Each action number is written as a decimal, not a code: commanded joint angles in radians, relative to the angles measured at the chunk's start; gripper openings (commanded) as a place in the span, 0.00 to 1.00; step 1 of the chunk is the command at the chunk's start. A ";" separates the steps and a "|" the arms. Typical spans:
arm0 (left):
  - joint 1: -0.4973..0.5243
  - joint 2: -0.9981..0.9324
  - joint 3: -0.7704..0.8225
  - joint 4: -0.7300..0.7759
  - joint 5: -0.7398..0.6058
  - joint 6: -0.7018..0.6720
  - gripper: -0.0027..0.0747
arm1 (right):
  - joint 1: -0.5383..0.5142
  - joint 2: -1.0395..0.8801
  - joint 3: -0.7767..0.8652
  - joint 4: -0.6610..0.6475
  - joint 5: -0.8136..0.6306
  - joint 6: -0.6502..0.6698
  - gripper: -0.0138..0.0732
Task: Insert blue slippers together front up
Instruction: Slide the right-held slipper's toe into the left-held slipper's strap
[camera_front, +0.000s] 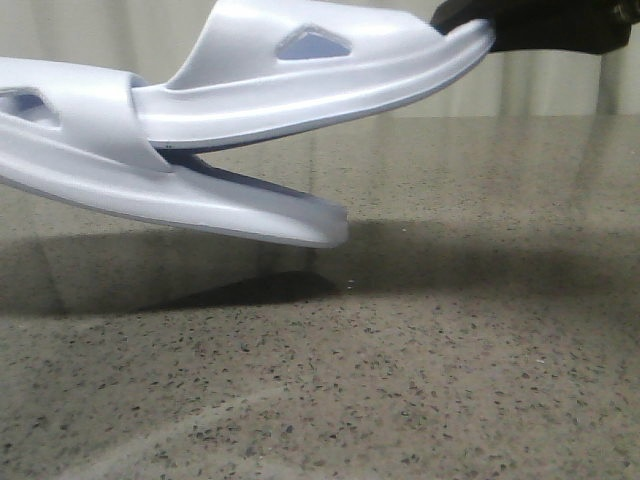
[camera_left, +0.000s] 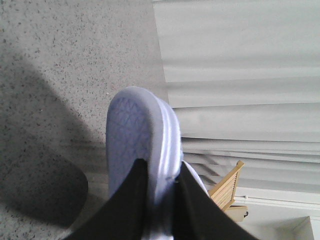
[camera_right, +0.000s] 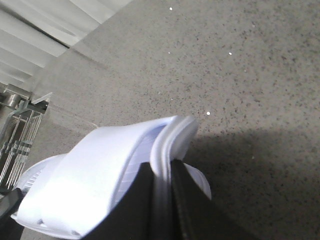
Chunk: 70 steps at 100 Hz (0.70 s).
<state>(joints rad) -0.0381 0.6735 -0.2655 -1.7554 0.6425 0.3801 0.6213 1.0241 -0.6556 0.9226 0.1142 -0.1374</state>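
Observation:
Two pale blue-white slippers hang in the air above the speckled table. The upper slipper comes in from the right. Its heel end passes under the strap of the lower slipper, which reaches in from the left. My right gripper is shut on the lower slipper's sole edge, and its strap fills that wrist view. My left gripper is shut on the upper slipper's end, with the triangle-patterned tread showing. The right gripper is out of the front view.
A pale pleated curtain hangs behind the table. A wooden slatted rack shows in the left wrist view. A metal frame stands by the table's edge in the right wrist view. The slippers cast a dark shadow on the table.

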 joint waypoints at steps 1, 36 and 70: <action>-0.012 0.005 -0.033 -0.104 0.237 -0.003 0.06 | 0.036 -0.008 -0.049 0.022 0.074 -0.048 0.04; -0.012 0.005 -0.033 -0.104 0.248 0.017 0.06 | 0.034 -0.010 -0.051 -0.099 0.040 -0.097 0.04; -0.012 0.005 -0.033 -0.104 0.214 0.018 0.06 | 0.024 -0.012 -0.051 -0.230 0.022 -0.097 0.55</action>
<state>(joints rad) -0.0381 0.6735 -0.2648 -1.7554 0.6657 0.4046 0.6332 1.0241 -0.6692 0.7074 0.0992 -0.2105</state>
